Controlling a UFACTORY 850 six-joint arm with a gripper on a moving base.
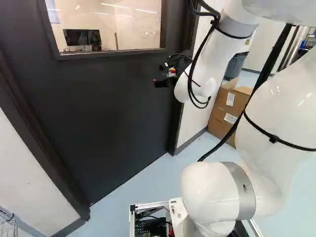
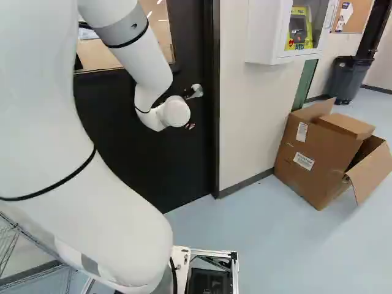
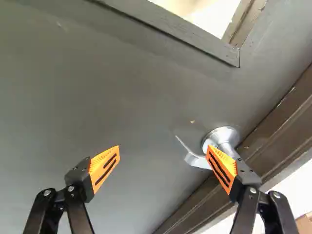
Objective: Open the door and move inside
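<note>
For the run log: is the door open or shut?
Shut. The door sits in its frame, with no gap showing down the side by the handle.

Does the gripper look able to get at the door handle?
Probably yes: the gripper is open, and I see no obstacle before the handle. But the handle sits towards the door frame, partly behind one finger, so the gripper likely needs shifting that way first.
</note>
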